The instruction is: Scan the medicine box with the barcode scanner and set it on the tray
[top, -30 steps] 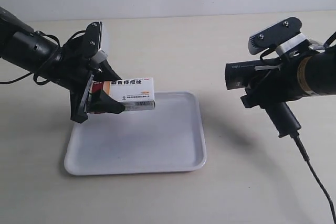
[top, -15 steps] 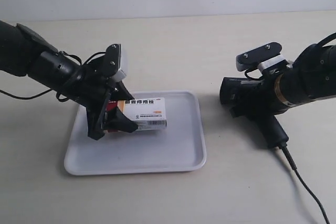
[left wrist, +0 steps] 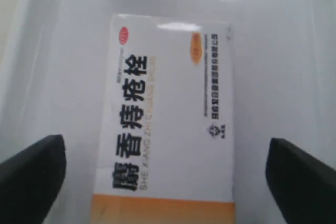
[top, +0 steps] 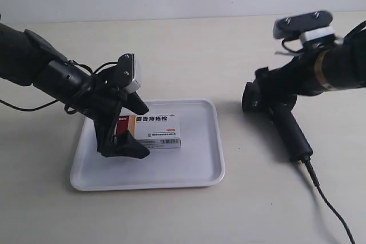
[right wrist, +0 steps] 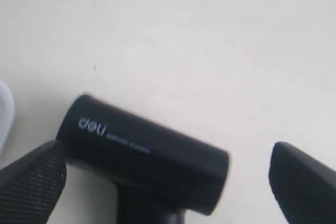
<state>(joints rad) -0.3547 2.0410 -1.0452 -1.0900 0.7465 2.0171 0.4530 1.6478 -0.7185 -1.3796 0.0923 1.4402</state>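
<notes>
- White medicine box (top: 150, 131) lies flat on your tray (top: 194, 170), long axis 9-to-3, red end at 9.
- Your left gripper (top: 130, 127) straddles it, jaws spread, gripping nothing.
- Your right gripper (right wrist: 168, 182) is spread wide around the barcode scanner (right wrist: 144, 153).

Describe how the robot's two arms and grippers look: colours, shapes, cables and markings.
Both arms are black and tubular. The left gripper has black, wedge-shaped fingers, a white-faced camera block above and thin black cables along its arm. The right gripper has matching dark textured fingers, a grey camera module, and a tan band round the wrist.

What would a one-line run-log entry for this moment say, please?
medicine box: on tray | left gripper: open, straddling it | barcode scanner: on table | right gripper: open
</notes>
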